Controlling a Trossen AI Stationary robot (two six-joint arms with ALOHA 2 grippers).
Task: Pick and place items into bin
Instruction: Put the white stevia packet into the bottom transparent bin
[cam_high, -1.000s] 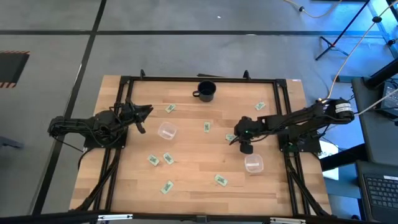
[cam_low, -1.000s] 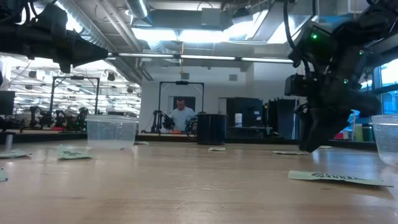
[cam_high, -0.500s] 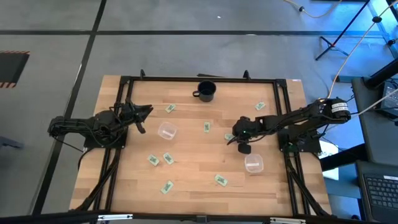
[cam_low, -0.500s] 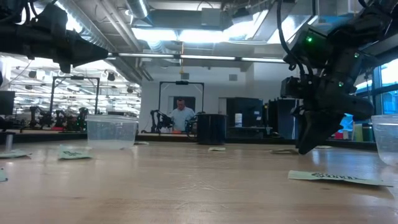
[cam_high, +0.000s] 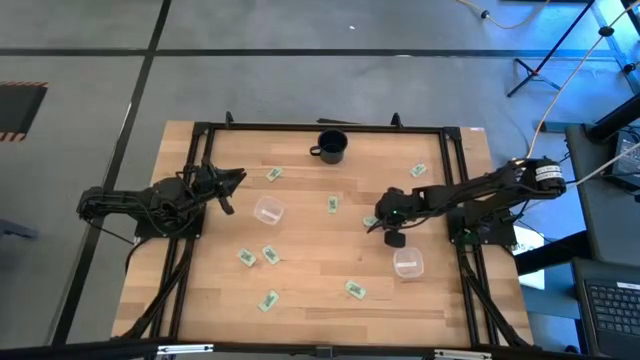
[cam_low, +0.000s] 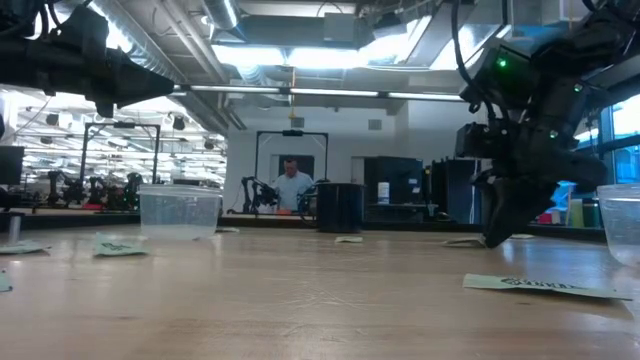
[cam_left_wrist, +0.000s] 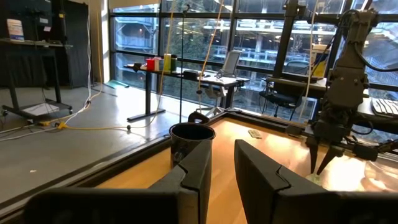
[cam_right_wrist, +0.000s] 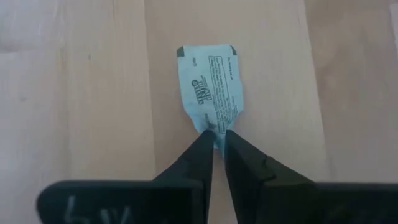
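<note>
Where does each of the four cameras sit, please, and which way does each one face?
High view: overhead, straight down on the table; both arms.
Low view: tabletop height, facing the room; right end effector at the table.
Left wrist view: past the left end effector toward the black mug.
Right wrist view: down on the packet pinched by its fingers.
Shared: high and low views both show the mug and the clear cup.

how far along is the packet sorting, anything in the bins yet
Done: nothing that shows; both clear bins, one and the other, look empty. In hand: the right gripper is pinched on one packet, which lies on the table. Left: at least eight packets lie scattered; the left gripper waits at the table's left.
</note>
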